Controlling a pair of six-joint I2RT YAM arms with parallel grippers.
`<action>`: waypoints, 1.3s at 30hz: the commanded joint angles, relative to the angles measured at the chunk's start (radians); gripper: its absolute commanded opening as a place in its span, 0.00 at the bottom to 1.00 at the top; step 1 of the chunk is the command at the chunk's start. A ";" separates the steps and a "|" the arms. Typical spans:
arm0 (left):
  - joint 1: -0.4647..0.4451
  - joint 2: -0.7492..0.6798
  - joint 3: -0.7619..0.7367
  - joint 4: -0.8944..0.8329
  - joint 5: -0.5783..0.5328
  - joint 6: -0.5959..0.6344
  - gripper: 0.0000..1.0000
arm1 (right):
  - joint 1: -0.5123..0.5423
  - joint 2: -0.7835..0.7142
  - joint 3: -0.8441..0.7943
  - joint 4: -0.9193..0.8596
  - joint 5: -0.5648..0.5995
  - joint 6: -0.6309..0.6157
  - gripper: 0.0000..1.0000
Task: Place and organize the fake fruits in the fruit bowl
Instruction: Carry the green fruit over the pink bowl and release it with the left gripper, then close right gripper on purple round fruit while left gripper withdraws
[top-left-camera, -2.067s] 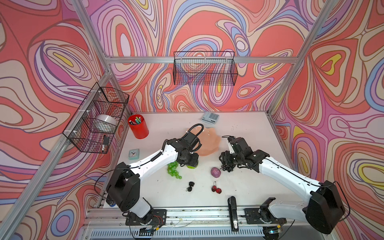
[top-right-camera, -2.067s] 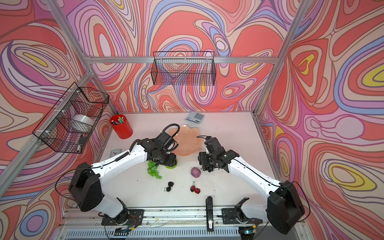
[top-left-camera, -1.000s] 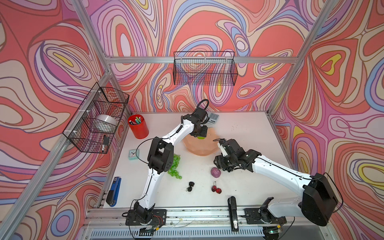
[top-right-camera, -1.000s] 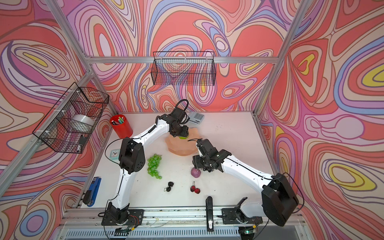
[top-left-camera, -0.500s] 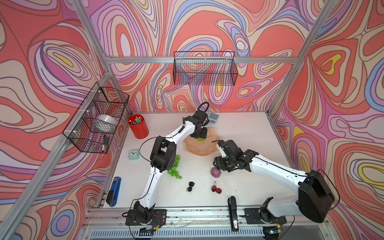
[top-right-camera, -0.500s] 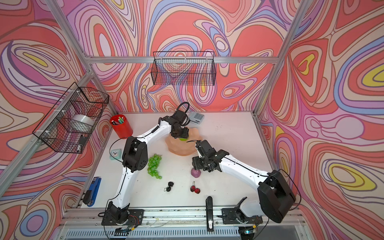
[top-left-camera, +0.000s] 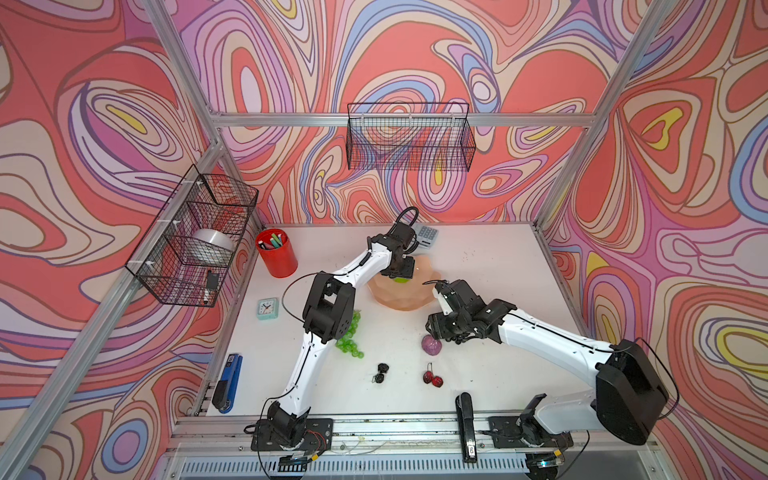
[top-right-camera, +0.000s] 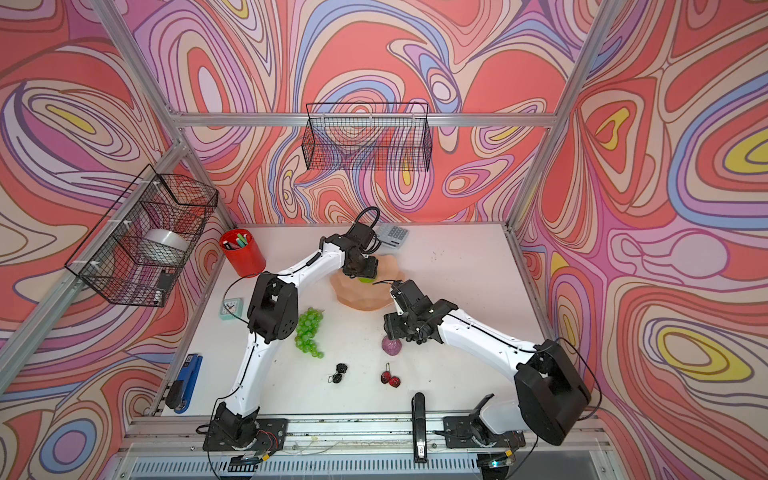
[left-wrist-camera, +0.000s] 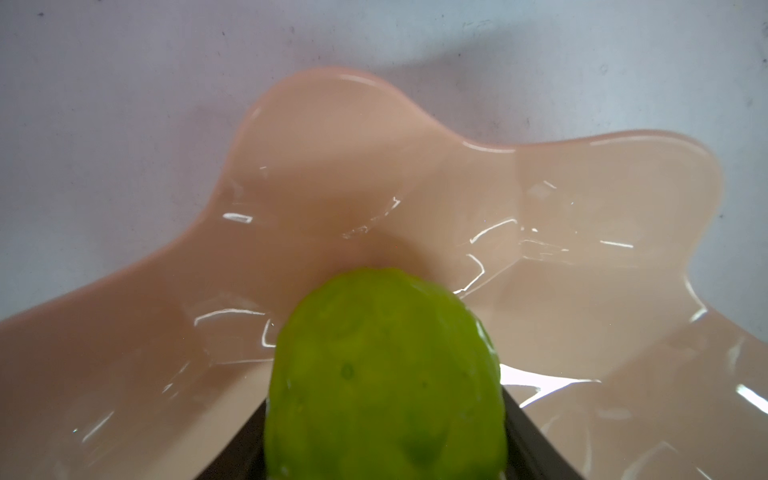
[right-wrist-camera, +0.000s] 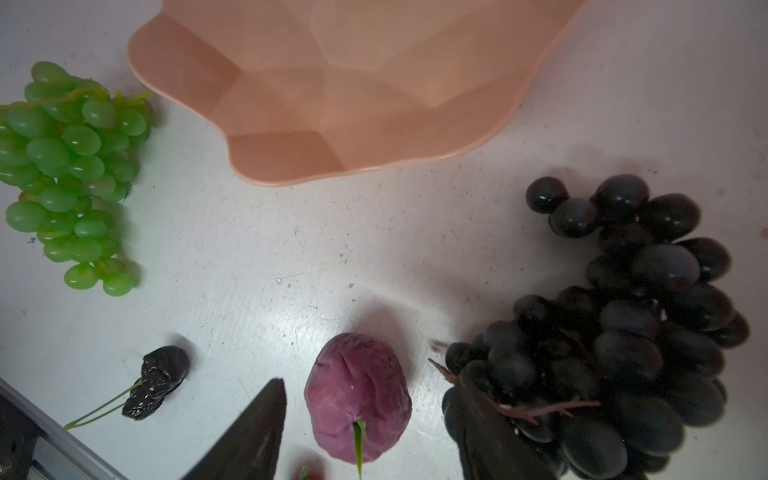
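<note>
No legible text; clock (top-left-camera: 267, 308) dial and calculator (top-left-camera: 428, 236) keys too small.

Swirly pink-red walls (top-left-camera: 415, 50), aluminium frame (top-left-camera: 291, 120), black wire basket (top-left-camera: 409, 141) on back wall, white tabletop (top-left-camera: 490, 257)

Seen in both top views from its centre, the white table (top-left-camera: 490, 266) carries the fruit bowl (top-left-camera: 399, 301) at 12 o'clock, a calculator (top-left-camera: 428, 236) beyond it, a red pen cup (top-left-camera: 277, 259) at 10, a mint alarm clock (top-left-camera: 267, 308) at 9, the green grape bunch (top-left-camera: 351, 345) close in at 8, and a blue stapler (top-left-camera: 227, 382) at the edge at 8. The black cherry pair (top-left-camera: 381, 372) is at 6, the red cherry pair (top-left-camera: 432, 377) at 5, the bumpy purple ball (top-left-camera: 432, 345) at 4, and the dark purple grape bunch (right-wrist-camera: 623, 332) just beside it.
</note>
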 joint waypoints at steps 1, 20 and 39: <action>0.004 -0.016 -0.012 0.016 -0.007 -0.001 0.73 | 0.006 -0.005 -0.012 0.005 0.006 -0.006 0.67; 0.004 -0.211 -0.022 -0.035 0.004 0.025 0.96 | 0.005 -0.036 0.067 -0.056 0.061 -0.062 0.74; -0.002 -0.864 -0.862 0.160 0.060 -0.157 0.87 | 0.116 0.110 0.125 -0.202 0.077 -0.072 0.71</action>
